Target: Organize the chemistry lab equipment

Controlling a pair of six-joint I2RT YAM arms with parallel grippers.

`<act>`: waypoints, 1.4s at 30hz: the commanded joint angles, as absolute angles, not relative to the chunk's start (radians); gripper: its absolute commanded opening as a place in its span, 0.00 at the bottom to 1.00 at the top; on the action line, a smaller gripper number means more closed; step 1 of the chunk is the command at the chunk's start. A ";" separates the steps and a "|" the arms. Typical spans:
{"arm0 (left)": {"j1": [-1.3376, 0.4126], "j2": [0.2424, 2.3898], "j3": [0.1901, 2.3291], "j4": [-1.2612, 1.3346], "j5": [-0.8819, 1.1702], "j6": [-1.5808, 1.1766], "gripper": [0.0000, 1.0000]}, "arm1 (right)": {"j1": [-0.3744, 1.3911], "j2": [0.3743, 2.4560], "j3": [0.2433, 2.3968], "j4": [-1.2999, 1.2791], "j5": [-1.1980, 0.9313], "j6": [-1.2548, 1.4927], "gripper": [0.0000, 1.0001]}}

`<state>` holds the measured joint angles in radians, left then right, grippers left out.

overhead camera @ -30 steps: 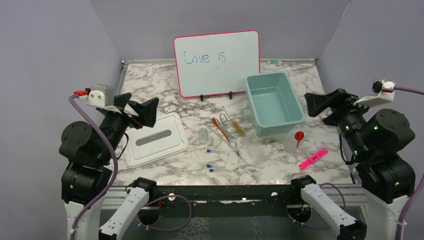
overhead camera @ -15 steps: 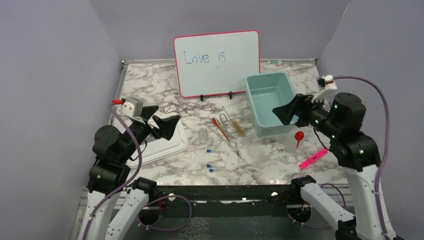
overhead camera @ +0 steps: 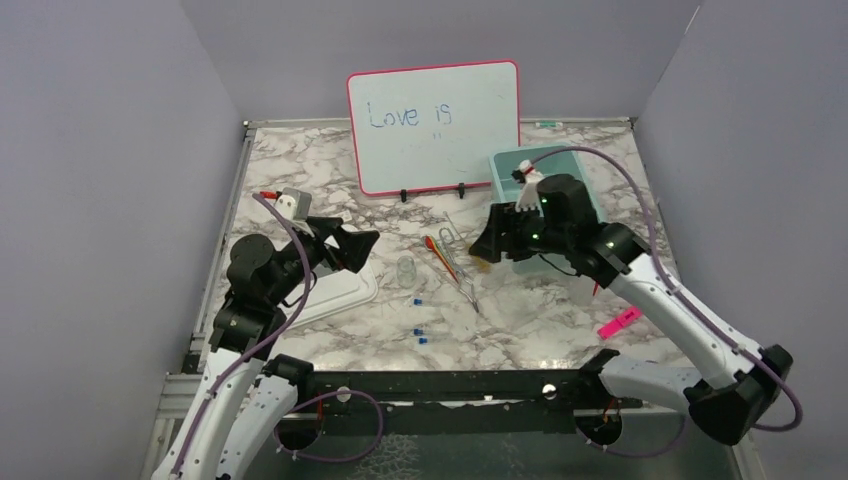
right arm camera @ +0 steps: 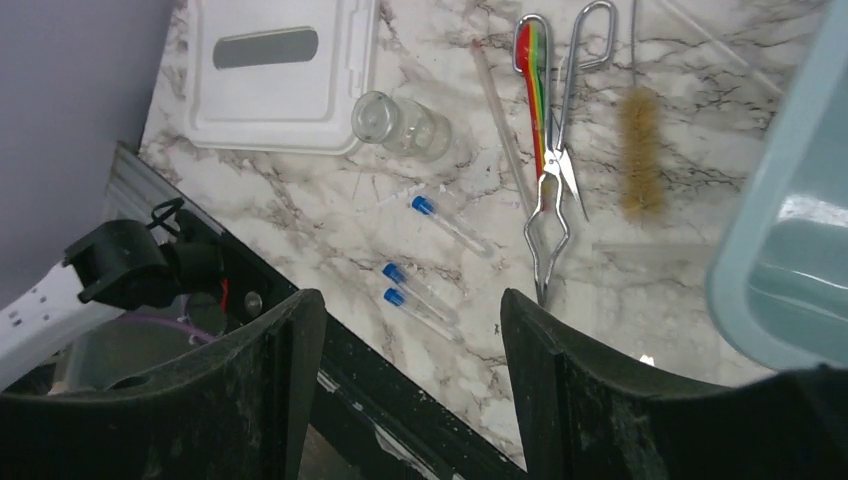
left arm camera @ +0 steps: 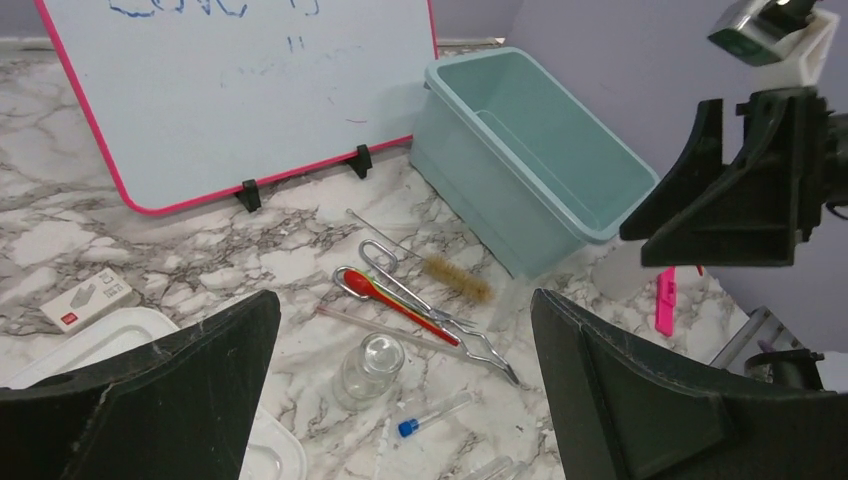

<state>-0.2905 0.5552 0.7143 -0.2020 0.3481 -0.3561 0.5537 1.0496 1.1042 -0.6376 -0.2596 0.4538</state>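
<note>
2 arms swung inward; right gripper (overhead camera: 487, 243) near wire brush (right arm camera: 640, 150), left gripper (overhead camera: 352, 247) facing beaker (left arm camera: 370, 368) (both gaping, empty); we expect pickup.

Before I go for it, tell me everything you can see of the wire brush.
The wire brush lies flat on the marble table, nothing gripping it. It has a thin bare metal wire stem and a fuzzy brownish-tan bristle head at the end nearer the arm bases. It sits between the metal tweezers and the teal bin, apart from the tweezers; whether it touches the bin cannot be told.
</note>
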 commanded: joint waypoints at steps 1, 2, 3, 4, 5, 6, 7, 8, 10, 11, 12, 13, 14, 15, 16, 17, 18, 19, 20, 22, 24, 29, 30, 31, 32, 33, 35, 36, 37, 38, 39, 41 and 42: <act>-0.296 0.586 0.679 -0.121 0.343 -0.429 0.99 | 0.683 1.177 1.107 -0.578 -0.011 0.503 0.68; -0.296 0.593 0.674 -0.116 0.352 -0.432 0.99 | 0.694 1.206 1.108 -0.573 0.022 0.504 0.68; -0.296 0.601 0.670 -0.116 0.363 -0.433 0.99 | 0.700 1.233 1.107 -0.569 0.051 0.509 0.67; -0.297 0.606 0.666 -0.117 0.370 -0.435 0.99 | 0.704 1.254 1.105 -0.563 0.071 0.511 0.67; -0.295 0.609 0.662 -0.118 0.372 -0.436 0.99 | 0.706 1.276 1.101 -0.555 0.090 0.510 0.67; -0.296 0.613 0.656 -0.118 0.372 -0.436 0.99 | 0.706 1.293 1.098 -0.548 0.112 0.509 0.67; -0.295 0.614 0.651 -0.118 0.372 -0.437 0.99 | 0.707 1.309 1.095 -0.544 0.142 0.510 0.67; -0.295 0.615 0.645 -0.117 0.369 -0.439 0.99 | 0.706 1.329 1.095 -0.543 0.177 0.511 0.68; -0.295 0.614 0.635 -0.113 0.368 -0.444 0.99 | 0.706 1.376 1.093 -0.546 0.265 0.519 0.68; -0.296 0.612 0.631 -0.111 0.368 -0.447 0.99 | 0.706 1.399 1.097 -0.555 0.297 0.523 0.68; -0.295 0.612 0.628 -0.110 0.369 -0.450 0.99 | 0.706 1.421 1.104 -0.564 0.331 0.523 0.68; -0.295 0.611 0.625 -0.109 0.371 -0.452 0.99 | 0.706 1.445 1.111 -0.575 0.360 0.522 0.68; -0.295 0.610 0.621 -0.108 0.370 -0.455 0.99 | 0.706 1.465 1.119 -0.583 0.387 0.522 0.68; -0.296 0.609 0.618 -0.107 0.370 -0.457 0.99 | 0.706 1.485 1.126 -0.590 0.413 0.520 0.69; -0.296 0.607 0.614 -0.106 0.371 -0.458 0.99 | 0.704 1.501 1.135 -0.595 0.437 0.517 0.69; -0.295 0.606 0.611 -0.106 0.373 -0.459 0.99 | 0.705 1.513 1.140 -0.598 0.461 0.514 0.69; -0.296 0.605 0.608 -0.106 0.373 -0.459 0.99 | 0.702 1.523 1.146 -0.597 0.478 0.509 0.69; -0.295 0.604 0.605 -0.106 0.374 -0.460 0.99 | 0.699 1.532 1.151 -0.598 0.492 0.507 0.70; -0.296 0.602 0.603 -0.106 0.374 -0.461 0.99 | 0.692 1.538 1.155 -0.598 0.502 0.504 0.71; -0.295 0.602 0.600 -0.106 0.375 -0.463 0.99 | 0.674 1.557 1.164 -0.598 0.510 0.498 0.73; -0.296 0.603 0.598 -0.106 0.375 -0.463 0.99 | 0.656 1.578 1.172 -0.599 0.519 0.494 0.75; -0.295 0.606 0.598 -0.104 0.371 -0.465 0.99 | 0.634 1.611 1.181 -0.614 0.580 0.508 0.87; -0.295 0.607 0.598 -0.104 0.371 -0.465 0.99 | 0.634 1.613 1.181 -0.612 0.589 0.509 0.89; -0.295 0.608 0.598 -0.104 0.371 -0.465 0.99 | 0.634 1.614 1.181 -0.610 0.586 0.507 0.90; -0.296 0.609 0.598 -0.104 0.371 -0.465 0.99 | 0.634 1.611 1.180 -0.603 0.565 0.489 0.90; -0.295 0.611 0.599 -0.104 0.370 -0.465 0.99 | 0.634 1.603 1.176 -0.586 0.517 0.460 0.90; -0.296 0.611 0.602 -0.105 0.366 -0.465 0.99 | 0.635 1.567 1.152 -0.528 0.394 0.382 0.86; -0.296 0.611 0.604 -0.105 0.362 -0.465 0.99 | 0.637 1.540 1.135 -0.498 0.320 0.341 0.84; -0.295 0.609 0.605 -0.107 0.355 -0.465 0.99 | 0.642 1.516 1.114 -0.472 0.245 0.299 0.80; -0.295 0.608 0.607 -0.108 0.347 -0.467 0.99 | 0.649 1.488 1.094 -0.450 0.178 0.275 0.78; -0.296 0.607 0.609 -0.111 0.336 -0.468 0.99 | 0.660 1.455 1.071 -0.434 0.122 0.259 0.76; -0.296 0.603 0.614 -0.121 0.309 -0.473 0.99 | 0.686 1.417 1.023 -0.406 0.018 0.239 0.71; -0.295 0.600 0.617 -0.125 0.295 -0.475 0.99 | 0.702 1.404 0.996 -0.393 -0.022 0.239 0.69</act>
<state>-0.2905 0.6144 0.6018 -0.1368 0.3466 -0.4603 0.6537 1.4853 1.0657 -0.4889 0.2405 0.3298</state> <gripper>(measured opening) 0.986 0.720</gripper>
